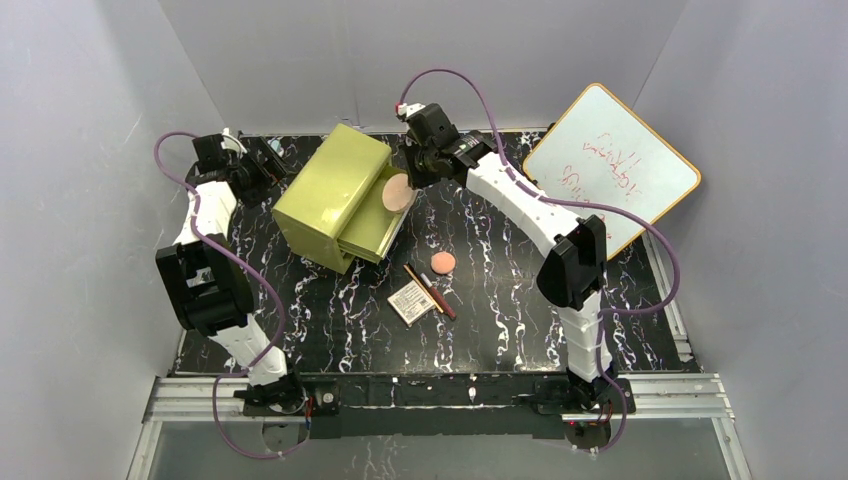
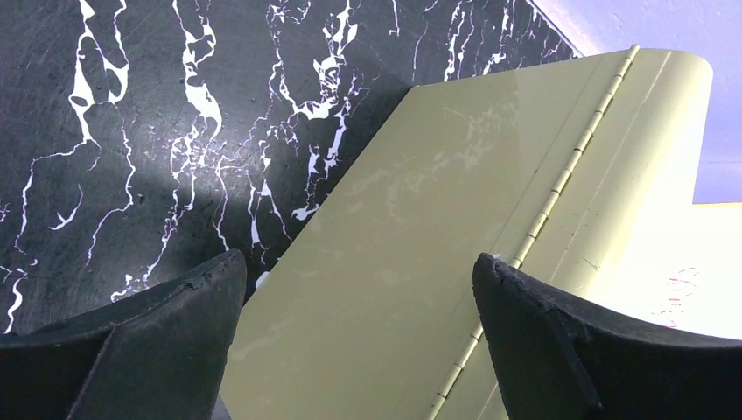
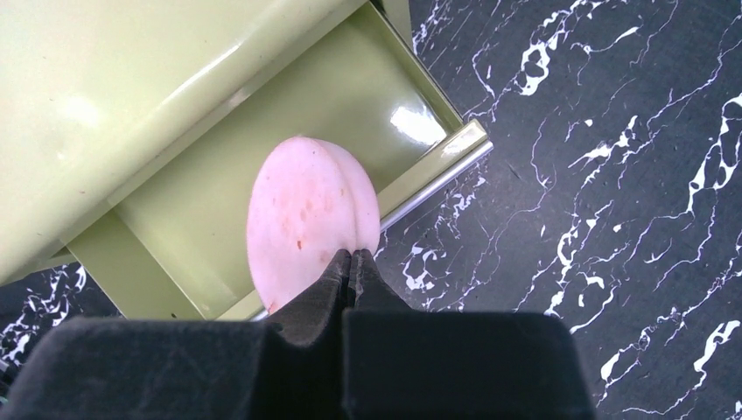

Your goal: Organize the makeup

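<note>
My right gripper (image 3: pixel 353 254) is shut on the edge of the larger pinkish disc (image 3: pixel 308 217), holding it over the open drawer (image 3: pixel 219 201) of the olive-green box (image 1: pixel 335 190); the disc also shows in the top view (image 1: pixel 397 192). The smaller pinkish disc (image 1: pixel 443 263) lies on the table. The cream square palette (image 1: pixel 411 301), the gold pencil (image 1: pixel 417 286) and the dark red pencil (image 1: pixel 440 298) lie together just in front of it. My left gripper (image 2: pixel 359 280) is open and empty, close beside the box's back hinge side (image 2: pixel 560 188).
An orange-framed whiteboard (image 1: pixel 612 165) leans at the back right. The black marble table (image 1: pixel 500 320) has grey walls on three sides. The green box sits at the back left of centre, its drawer open toward the right arm.
</note>
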`<state>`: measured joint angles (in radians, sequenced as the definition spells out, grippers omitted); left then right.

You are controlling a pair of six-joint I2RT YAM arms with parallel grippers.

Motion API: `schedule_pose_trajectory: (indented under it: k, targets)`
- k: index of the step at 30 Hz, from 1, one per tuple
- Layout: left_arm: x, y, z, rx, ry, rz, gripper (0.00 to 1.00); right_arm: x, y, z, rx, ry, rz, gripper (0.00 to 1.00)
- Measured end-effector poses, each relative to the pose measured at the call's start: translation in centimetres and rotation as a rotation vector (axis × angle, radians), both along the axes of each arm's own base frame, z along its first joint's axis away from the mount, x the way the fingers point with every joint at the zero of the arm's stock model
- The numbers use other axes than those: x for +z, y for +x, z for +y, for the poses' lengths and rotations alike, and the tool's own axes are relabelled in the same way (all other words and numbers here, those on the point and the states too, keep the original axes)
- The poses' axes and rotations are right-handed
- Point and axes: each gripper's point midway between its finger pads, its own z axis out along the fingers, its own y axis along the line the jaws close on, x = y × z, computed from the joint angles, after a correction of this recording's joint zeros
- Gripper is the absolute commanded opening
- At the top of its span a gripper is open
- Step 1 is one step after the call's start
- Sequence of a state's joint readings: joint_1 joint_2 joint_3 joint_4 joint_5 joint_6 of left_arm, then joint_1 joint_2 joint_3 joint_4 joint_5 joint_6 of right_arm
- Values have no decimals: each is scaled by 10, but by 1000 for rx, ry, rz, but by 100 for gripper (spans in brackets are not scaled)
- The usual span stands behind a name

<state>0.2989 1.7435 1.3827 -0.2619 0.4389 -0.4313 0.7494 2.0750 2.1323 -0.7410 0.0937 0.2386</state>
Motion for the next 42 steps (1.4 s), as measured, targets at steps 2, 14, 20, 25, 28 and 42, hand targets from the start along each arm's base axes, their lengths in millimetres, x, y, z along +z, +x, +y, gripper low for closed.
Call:
schedule_pose_trajectory:
  k: [2, 14, 20, 25, 28, 42]
  targets:
    - [0, 0, 0, 0, -2, 0, 99, -5, -2, 1, 6, -12, 11, 1]
    - [1, 0, 1, 2, -19, -2, 99, -28, 1, 29, 47, -18, 38, 2]
    - [3, 0, 5, 14, -29, -6, 99, -38, 4, 43, 66, -9, 53, 23]
    - [5, 1, 7, 16, -34, -19, 100, -35, 3, 46, 79, 5, 53, 35]
    - [6, 2, 7, 14, -37, -23, 99, -32, 4, 47, 82, 10, 47, 39]
    - [6, 1, 6, 12, -42, -23, 99, 0, -10, -26, -20, -140, -68, 39]
